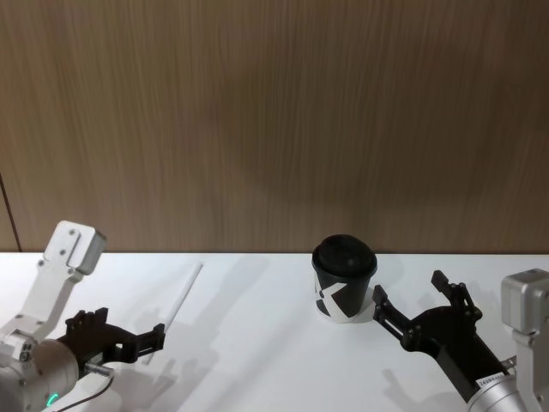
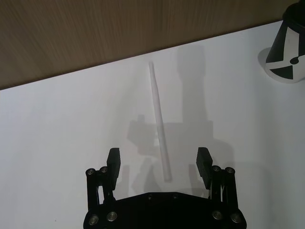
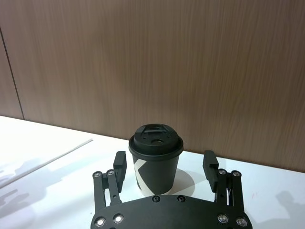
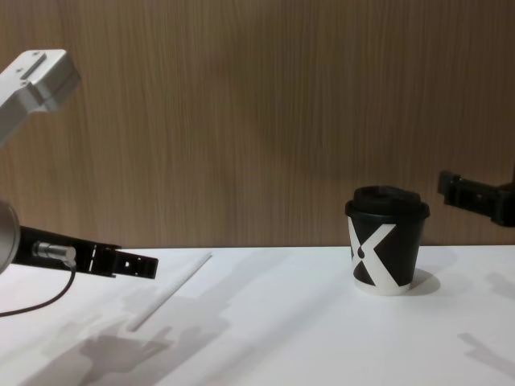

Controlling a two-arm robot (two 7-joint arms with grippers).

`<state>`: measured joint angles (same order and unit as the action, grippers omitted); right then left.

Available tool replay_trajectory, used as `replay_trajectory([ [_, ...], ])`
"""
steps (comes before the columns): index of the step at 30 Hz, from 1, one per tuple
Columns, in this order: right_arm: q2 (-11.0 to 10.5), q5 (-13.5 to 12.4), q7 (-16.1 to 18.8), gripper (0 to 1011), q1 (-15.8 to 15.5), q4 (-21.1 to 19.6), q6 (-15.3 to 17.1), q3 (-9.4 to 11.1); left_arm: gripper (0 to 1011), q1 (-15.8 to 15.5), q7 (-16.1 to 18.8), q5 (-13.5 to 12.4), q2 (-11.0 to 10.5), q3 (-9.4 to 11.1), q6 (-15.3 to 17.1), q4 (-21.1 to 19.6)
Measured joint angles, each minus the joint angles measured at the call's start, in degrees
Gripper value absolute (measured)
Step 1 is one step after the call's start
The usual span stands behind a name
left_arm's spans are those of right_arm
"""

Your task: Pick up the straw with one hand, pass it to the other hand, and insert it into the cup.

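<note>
- Straw (image 1: 183,300), one: white, lying flat on the table (image 1: 257,369); its near end sits between the fingers of the left gripper (image 2: 158,156), and the rest runs straight ahead of that gripper
- Cup (image 1: 343,281), one: black, lidded, upright; just ahead of the right gripper (image 1: 410,290) and well off to the right of the left gripper
- Left gripper, one: fingers spread wide on either side of the straw's near end, gripping nothing
- Right gripper, one: fingers spread wide, empty, facing the cup without touching it
</note>
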<state>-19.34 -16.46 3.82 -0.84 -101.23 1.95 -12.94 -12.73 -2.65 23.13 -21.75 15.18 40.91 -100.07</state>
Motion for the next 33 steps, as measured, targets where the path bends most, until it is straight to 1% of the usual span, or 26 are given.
replay_trajectory([
  [15,0.00,0.00,0.01,1001,0.00,0.00,0.00,0.00,1002,-0.83,0.82,-1.61,1.33,1.07,1.11,2.00],
  [33,0.00,0.00,0.00,1001,0.00,0.00,0.00,0.00,1003,-1.22,1.35,-3.66,2.32,2.01,0.49,3.94],
])
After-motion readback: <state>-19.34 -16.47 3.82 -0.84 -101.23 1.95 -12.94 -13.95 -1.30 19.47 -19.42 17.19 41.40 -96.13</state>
